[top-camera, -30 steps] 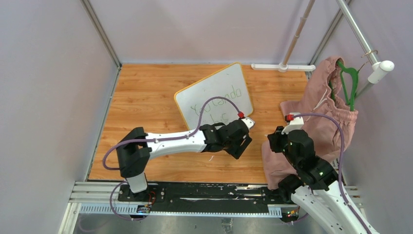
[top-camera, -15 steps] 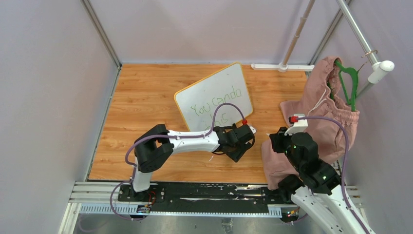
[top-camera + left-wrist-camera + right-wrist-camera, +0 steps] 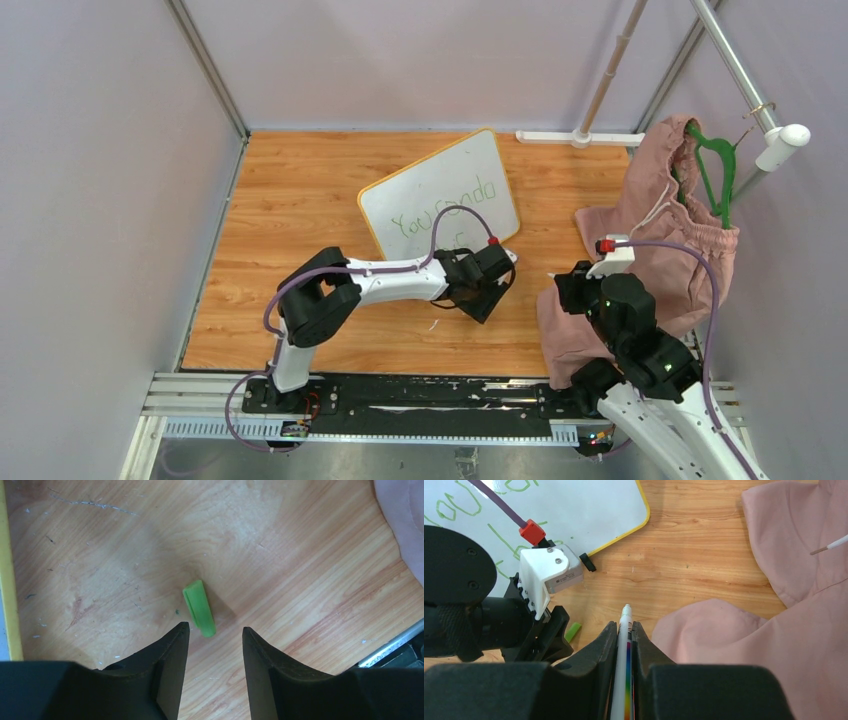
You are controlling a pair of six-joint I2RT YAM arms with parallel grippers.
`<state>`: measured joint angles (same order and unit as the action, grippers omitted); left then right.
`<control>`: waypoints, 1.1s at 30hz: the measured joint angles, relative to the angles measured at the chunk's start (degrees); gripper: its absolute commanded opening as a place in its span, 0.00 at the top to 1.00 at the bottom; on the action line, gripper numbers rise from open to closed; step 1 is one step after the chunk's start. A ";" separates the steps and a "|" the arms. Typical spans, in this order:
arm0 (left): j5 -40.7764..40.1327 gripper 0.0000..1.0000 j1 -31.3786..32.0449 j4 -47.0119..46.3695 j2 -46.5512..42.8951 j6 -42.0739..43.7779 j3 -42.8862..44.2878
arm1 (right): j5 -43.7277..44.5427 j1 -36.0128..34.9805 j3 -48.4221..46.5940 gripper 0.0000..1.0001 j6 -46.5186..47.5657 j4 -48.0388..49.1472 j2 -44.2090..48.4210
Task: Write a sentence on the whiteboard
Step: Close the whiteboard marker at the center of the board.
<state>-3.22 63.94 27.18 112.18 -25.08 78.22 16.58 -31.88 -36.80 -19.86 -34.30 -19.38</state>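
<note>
Yellow-rimmed whiteboard (image 3: pixel 432 183) beside left claw (image 3: pixel 214 631)

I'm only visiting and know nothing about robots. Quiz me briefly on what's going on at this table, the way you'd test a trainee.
1. Fill in: the sentence on the whiteboard is written in ____ ink.
2. True or false: the right gripper is shut on a marker.
3. Pick one: the small green cap in front of the open left gripper lies A) on the whiteboard, B) on the wooden table, C) on top of the marker.
Key: 1 green; 2 true; 3 B.
</note>
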 measured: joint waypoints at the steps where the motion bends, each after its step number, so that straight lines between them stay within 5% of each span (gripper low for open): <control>1: 0.39 0.53 -0.37 -0.09 0.22 -0.09 0.02 | 0.00 0.00 0.00 1.00 0.00 0.02 0.09; 33: 2.03 0.60 -2.99 3.15 4.94 3.04 5.20 | 0.59 0.00 0.00 1.00 -0.02 0.04 0.94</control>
<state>-1.19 60.95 30.33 117.12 -22.04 83.42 17.17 -31.88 -36.80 -19.88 -34.26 -18.44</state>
